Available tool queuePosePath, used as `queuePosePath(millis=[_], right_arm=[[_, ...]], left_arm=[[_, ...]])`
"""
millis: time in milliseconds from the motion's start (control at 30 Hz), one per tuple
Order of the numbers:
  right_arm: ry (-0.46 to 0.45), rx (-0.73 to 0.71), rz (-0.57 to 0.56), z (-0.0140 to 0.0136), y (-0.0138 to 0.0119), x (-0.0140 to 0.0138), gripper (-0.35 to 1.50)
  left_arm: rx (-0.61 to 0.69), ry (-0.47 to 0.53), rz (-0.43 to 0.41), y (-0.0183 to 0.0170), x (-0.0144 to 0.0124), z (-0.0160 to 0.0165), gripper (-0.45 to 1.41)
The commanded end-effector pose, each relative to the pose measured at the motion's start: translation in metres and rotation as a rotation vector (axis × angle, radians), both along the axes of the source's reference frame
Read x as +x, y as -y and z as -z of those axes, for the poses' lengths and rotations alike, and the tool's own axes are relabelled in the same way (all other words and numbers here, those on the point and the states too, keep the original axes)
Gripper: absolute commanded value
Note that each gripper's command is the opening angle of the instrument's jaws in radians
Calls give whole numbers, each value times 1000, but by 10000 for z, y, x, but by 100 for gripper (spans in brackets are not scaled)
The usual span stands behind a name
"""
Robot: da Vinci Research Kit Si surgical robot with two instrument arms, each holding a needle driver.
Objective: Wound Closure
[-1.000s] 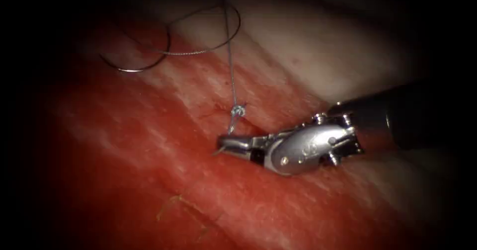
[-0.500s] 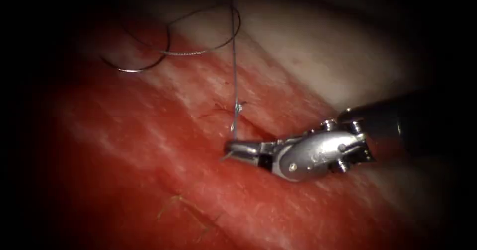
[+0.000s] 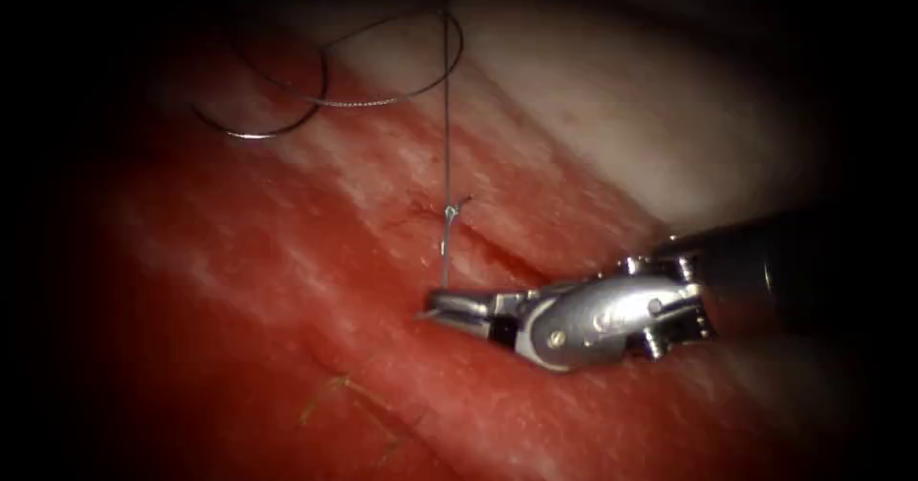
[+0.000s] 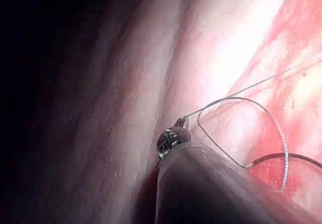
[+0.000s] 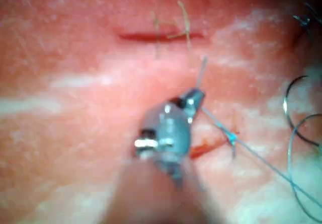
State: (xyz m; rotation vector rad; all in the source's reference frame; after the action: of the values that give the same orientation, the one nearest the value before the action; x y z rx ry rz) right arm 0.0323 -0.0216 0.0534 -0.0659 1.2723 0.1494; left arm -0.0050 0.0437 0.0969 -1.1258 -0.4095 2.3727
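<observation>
Two tools: the right tool [image 3: 430,306] lies low and nearly flat over the tissue [image 3: 287,280], shaft running in from the right, tip just below the cut [image 3: 497,251].
Right tool's hold: jaws closed on the short end of the thread [image 3: 446,156], a stub poking out past the tip.
Left tool [image 4: 180,122]: seen along its own shaft, jaws pinched on the thread's long strand.
One knot [image 3: 450,213]: sits on the thread at the cut, between the two strands.
One needle [image 3: 277,122]: lies free on the tissue, up and left of the cut, well apart from both tools, held by neither.
Hard to make out: whether the needle's point touches the tissue; the far loops of thread fade into shadow.
</observation>
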Motion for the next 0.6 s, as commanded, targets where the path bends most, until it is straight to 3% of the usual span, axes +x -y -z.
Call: queuePosePath(millis=[33,600], right_arm=[[2,0,0,-5,8,5,-35],[31,29,8,-11,24,5,-35]], left_arm=[[0,0,2,-3,-5,-6,-45],[-6,-2,20,-8,-7,-11,-45]])
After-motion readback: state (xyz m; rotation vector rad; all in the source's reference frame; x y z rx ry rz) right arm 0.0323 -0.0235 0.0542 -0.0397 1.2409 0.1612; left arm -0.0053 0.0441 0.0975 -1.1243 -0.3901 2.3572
